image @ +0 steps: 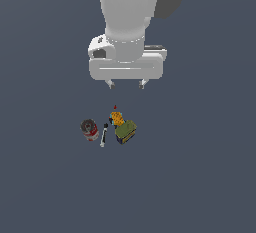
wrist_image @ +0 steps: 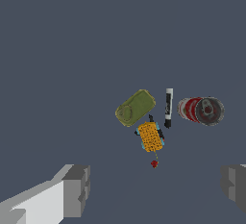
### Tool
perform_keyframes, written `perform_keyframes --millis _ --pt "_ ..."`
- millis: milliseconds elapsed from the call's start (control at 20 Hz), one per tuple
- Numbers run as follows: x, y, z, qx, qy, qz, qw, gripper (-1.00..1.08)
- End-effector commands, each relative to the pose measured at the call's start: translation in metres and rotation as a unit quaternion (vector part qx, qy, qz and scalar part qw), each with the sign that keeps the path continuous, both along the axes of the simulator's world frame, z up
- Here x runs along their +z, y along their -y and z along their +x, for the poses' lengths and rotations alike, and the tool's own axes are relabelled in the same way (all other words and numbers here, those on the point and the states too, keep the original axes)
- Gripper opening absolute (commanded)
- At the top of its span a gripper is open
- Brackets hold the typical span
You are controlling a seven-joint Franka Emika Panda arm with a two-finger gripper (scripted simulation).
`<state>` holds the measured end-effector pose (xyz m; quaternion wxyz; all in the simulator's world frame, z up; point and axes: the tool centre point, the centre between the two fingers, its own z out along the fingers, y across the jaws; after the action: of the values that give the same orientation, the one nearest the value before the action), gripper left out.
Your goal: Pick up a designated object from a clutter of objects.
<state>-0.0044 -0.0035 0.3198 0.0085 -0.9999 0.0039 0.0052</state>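
The gripper [image: 126, 84] hangs above the grey floor [image: 45, 177] with its two fingertips [image: 111, 84] spread wide apart and nothing between them; in the wrist view each finger [wrist_image: 77, 189] sits at an opposite side of the picture, with bare floor in the gap. It is well clear of the things below it and touches none of them.

Nearest under the gripper is a tiny red dot [image: 115, 107], and just past it lies the yellow-orange speckled thing [image: 117, 118]. The small box [image: 125, 131], olive-green on top with dark blue sides and a yellow mark, rests on the floor right beside the speckled thing, apparently touching it at one corner, on the exterior view's right of the group. To the exterior view's left of the box lies the thin white-and-black marker [image: 104, 135], close by but apart. Beyond the marker, farthest to that left, lies the red-and-white can [image: 89, 129], upright with its dark end showing.
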Motion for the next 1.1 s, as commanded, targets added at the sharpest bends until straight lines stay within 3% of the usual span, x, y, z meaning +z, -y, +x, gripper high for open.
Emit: perform_keyframes --millis 0,600,1050 --pt "0.0 0.0 0.0 0.0 0.0 0.0 1.0 1.0" --pt "0.004 0.003 0.001 0.011 -0.003 -0.004 0.9999 1.0" --pt "-0.013 0.003 0.007 -0.026 -0.003 -0.003 0.9997 1.0"
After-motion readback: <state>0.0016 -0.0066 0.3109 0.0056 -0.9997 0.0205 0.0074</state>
